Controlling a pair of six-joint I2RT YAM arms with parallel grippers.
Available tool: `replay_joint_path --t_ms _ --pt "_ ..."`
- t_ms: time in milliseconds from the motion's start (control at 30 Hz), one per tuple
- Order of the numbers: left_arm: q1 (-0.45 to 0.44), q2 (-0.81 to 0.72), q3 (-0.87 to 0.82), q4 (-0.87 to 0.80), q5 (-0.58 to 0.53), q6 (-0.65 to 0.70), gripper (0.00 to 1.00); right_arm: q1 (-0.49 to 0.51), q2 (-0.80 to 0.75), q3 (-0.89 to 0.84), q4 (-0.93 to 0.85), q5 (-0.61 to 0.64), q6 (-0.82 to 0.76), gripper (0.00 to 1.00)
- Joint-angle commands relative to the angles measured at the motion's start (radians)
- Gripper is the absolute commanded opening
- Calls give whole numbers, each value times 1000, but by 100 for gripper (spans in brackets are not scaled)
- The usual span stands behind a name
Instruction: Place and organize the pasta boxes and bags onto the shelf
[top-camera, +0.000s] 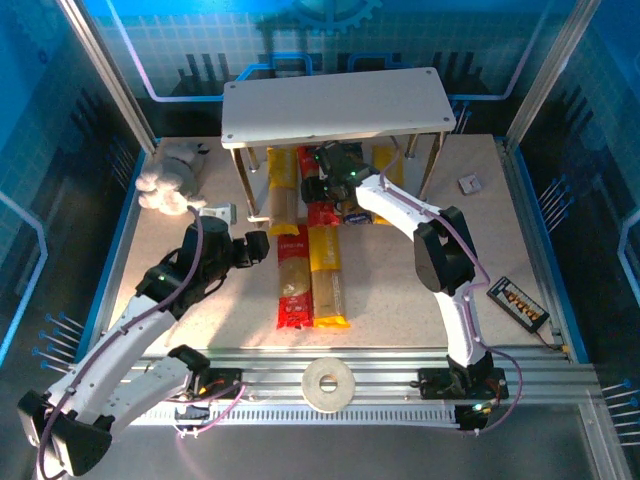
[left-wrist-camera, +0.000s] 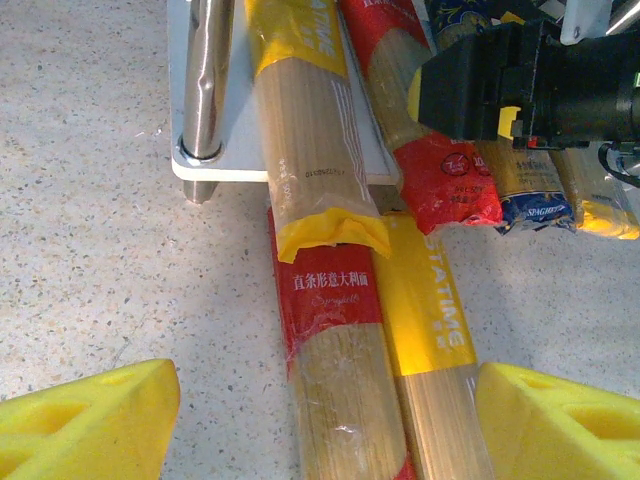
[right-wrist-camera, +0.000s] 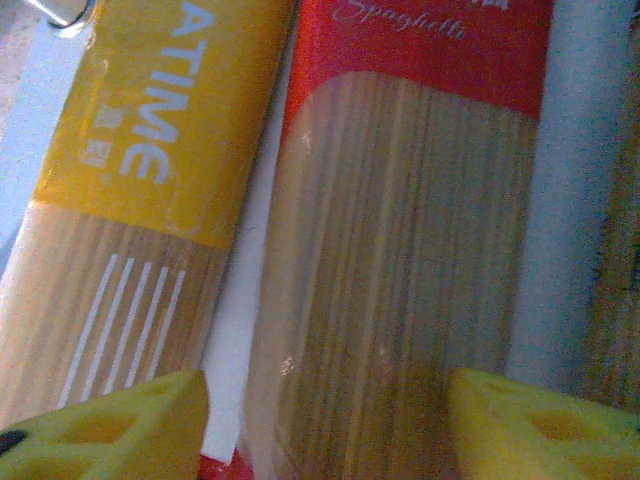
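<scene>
Left wrist view: a red pack (left-wrist-camera: 325, 300) carries white Chinese characters, 直条形意大利面. The yellow pack (left-wrist-camera: 430, 310) beside it reads "STATIME". A blue pack end (left-wrist-camera: 540, 205) reads "SPAGHETTI". Right wrist view: a shelved yellow pack (right-wrist-camera: 130, 130) shows "ATIME", and a shelved red pack (right-wrist-camera: 420, 200) shows "Spaghetti".

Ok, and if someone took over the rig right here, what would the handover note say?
Left end effector: open, empty, by the loose packs.
Right end effector: open over the shelved red pack.
Done: four packs on the lower board of the shelf: left yellow pack, that red one, blue-ended pack, right yellow pack.
To do: shelve the loose red pack and loose yellow pack from the table.
</scene>
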Motion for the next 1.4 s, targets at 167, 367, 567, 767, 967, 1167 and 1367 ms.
replay_joint_path --t_ms 167,367,567,767,967,1167,1367 --pt "10 -14 -16 -9 -15 9 79 -9 -142 -101 79 -66 9 74" --pt "19 -6 -51 26 -46 -6 80 -13 -286 -261 177 -89 -15 77" --pt "20 40 -60 39 -36 -16 80 -25 -453 -384 91 -117 -66 77" --pt "-3 68 -110 26 49 -49 82 17 -665 -582 -81 -89 -123 80" --pt "-88 72 -150 -5 10 -126 81 122 -765 -746 -190 -72 -41 83" --pt "-89 61 -183 45 2 -171 84 222 -702 -807 -130 -80 50 86" --pt "-88 75 -167 49 12 -163 84 281 -574 -786 -89 -36 97 88"
